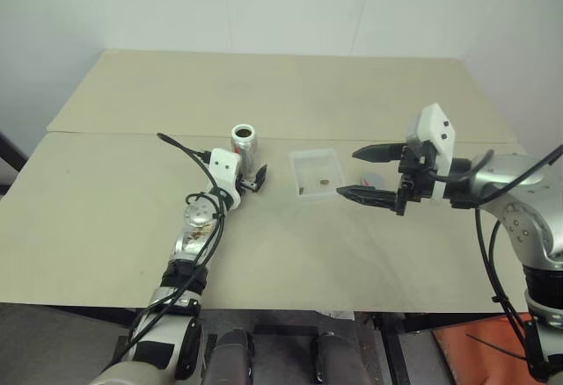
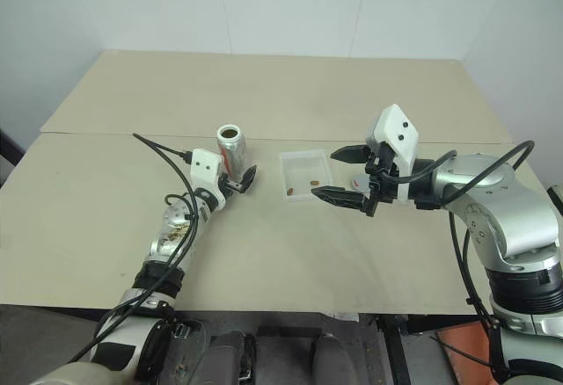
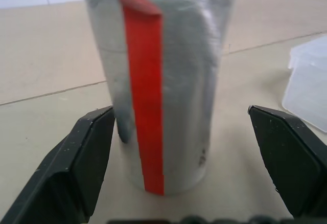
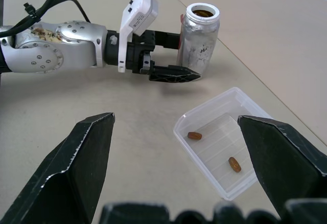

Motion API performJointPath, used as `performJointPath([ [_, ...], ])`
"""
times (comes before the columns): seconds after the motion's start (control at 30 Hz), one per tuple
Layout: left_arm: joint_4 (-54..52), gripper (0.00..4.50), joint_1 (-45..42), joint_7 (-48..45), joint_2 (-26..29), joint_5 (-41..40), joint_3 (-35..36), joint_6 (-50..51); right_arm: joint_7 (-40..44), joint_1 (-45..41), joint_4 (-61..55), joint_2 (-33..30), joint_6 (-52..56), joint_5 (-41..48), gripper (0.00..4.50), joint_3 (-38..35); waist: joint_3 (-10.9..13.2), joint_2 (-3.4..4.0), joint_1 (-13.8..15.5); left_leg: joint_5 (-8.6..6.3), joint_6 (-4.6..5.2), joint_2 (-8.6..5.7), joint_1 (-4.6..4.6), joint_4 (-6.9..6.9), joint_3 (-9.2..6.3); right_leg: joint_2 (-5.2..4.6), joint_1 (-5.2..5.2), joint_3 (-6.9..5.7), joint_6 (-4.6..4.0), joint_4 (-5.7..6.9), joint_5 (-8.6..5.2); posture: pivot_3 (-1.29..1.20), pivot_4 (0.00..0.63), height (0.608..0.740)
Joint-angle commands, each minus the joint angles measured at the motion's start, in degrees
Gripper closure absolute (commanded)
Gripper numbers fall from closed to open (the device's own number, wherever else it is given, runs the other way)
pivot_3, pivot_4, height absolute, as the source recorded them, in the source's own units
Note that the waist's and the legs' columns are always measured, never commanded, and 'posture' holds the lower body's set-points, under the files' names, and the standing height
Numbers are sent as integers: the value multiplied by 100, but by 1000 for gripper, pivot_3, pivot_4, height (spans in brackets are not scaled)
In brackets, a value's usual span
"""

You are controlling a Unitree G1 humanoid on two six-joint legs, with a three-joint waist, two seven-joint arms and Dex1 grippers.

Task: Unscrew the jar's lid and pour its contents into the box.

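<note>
- My left gripper sits low on the table, pointing level at the jar. In the left wrist view its two black fingers stand wide apart on either side of the jar's body, with a clear gap only on the right, so it holds nothing.
- The jar stands upright just left of the box, mouth open, with no lid on it. It looks like thin metal: light, stiff and smooth, so I judge it may slip or tip if I nudge one side first.
- I'd take it round the middle of the body, over the red label strip. I would close evenly from both sides and squeeze only enough to stop it sliding, since a thin wall could dent.
- The box lies flat between the two grippers, near the jar but not touching it. It is clear thin plastic with low walls, so I expect it to skid at a light push; better left untouched.
- Two small brown bits lie in the box, so some contents are already there. I can see something dark inside the jar's mouth but can't tell how much.
- A small grey disc, probably the lid, lies on the table, seen between my right gripper's fingers.
- My right gripper hovers above the table just right of the box, fingers spread wide and empty.
</note>
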Motion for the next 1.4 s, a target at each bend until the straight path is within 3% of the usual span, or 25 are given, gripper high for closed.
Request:
performJointPath([
  [0.03,-1233,16,510,-427,360,-97,-113,552,-23,32,-250,-37,-105,54,0,-180,0,1,-27,0,0,2,0,-2,0,1,-3,2,0,0,0,0,150,740],
  [0.2,-2843,16,1320,-1198,1093,-510,-80,1466,-47,191,-345,-74,-68,82,0,-264,-1,2,-34,0,0,6,6,-5,-16,1,-1,6,0,1,0,0,150,740],
  [0.37,-3970,16,1711,-2172,2230,-1214,372,2102,-31,308,-342,-81,-91,83,0,-300,-1,2,-17,0,-1,11,24,-6,-17,3,9,7,-1,5,0,0,150,740],
  [0.53,-4345,16,1683,-3353,3303,-2064,904,2418,23,347,-333,-122,-105,100,0,-339,-1,3,-40,0,-1,14,42,-8,-11,4,21,11,-3,3,0,0,150,740],
  [0.73,-4022,16,1262,-5228,4507,-3127,1454,2388,352,405,-167,-357,-350,38,0,-411,0,5,-53,0,-1,16,41,-13,22,6,16,10,-6,1,-3,0,150,740],
  [0.9,-3945,16,951,-5626,4761,-3525,1574,2530,458,342,33,-501,-504,-84,0,-367,0,5,-68,0,-1,17,44,-14,26,7,18,12,-6,-2,-3,0,150,740],
  [1.4,-4197,16,1030,-5394,4573,-3626,1442,2584,315,750,-318,-594,-447,3,0,-621,0,5,-76,0,-1,19,42,-15,28,9,16,15,-6,-2,-3,0,150,740],
])
